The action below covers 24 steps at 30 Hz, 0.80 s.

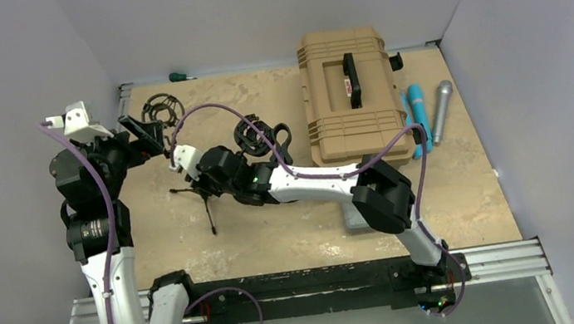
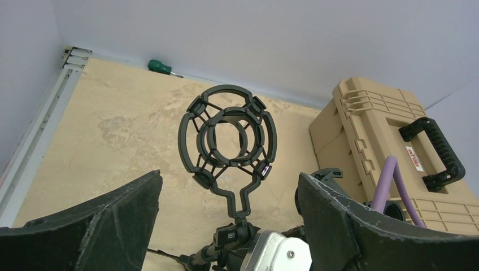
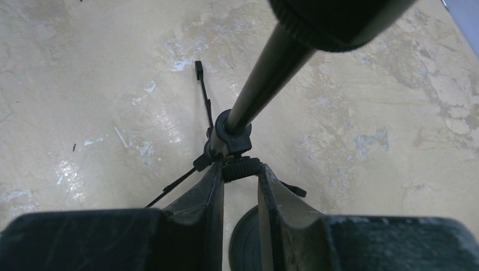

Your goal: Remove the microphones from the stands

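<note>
The black tripod stand (image 1: 208, 210) stands left of centre, and its shock mount (image 2: 229, 135) holds an empty ring. No microphone shows in the mount. A blue microphone (image 1: 418, 111) and a silver microphone (image 1: 440, 111) lie on the table right of the tan case. My right gripper (image 3: 240, 169) is shut on the knurled knob (image 3: 242, 168) at the stand's leg hub; in the top view it (image 1: 203, 190) reaches in from the right. My left gripper (image 2: 227, 180) is open and empty, level with the mount's stem and near the mount (image 1: 162, 110) in the top view.
A tan hard case (image 1: 352, 95) with a black handle lies at the back right. A second black shock mount (image 1: 259, 136) lies by the right arm's forearm. A green-handled screwdriver (image 1: 180, 76) lies at the back wall. Walls close the left, back and right sides.
</note>
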Each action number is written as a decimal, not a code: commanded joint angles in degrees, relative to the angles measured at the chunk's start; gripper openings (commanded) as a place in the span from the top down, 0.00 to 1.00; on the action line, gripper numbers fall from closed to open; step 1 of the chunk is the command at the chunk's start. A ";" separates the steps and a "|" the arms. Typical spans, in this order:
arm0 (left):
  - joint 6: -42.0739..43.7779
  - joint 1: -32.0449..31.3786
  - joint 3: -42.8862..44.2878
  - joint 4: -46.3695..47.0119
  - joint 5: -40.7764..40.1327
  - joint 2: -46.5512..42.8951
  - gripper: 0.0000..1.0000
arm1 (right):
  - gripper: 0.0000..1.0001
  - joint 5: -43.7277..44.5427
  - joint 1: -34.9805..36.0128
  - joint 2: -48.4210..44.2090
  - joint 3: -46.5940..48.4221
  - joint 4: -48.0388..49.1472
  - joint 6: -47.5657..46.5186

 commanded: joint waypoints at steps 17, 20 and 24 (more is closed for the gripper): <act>-0.25 0.48 -0.39 2.36 -1.19 -0.86 0.13 | 1.00 45.47 8.16 4.23 -9.83 30.71 -34.92; -0.16 0.48 -0.39 2.25 -1.52 -0.92 0.13 | 1.00 44.80 8.86 5.48 -8.12 30.25 -36.30; -0.03 0.46 -0.39 2.08 -2.04 -1.09 0.13 | 0.94 44.23 9.75 5.73 -6.27 28.43 -35.10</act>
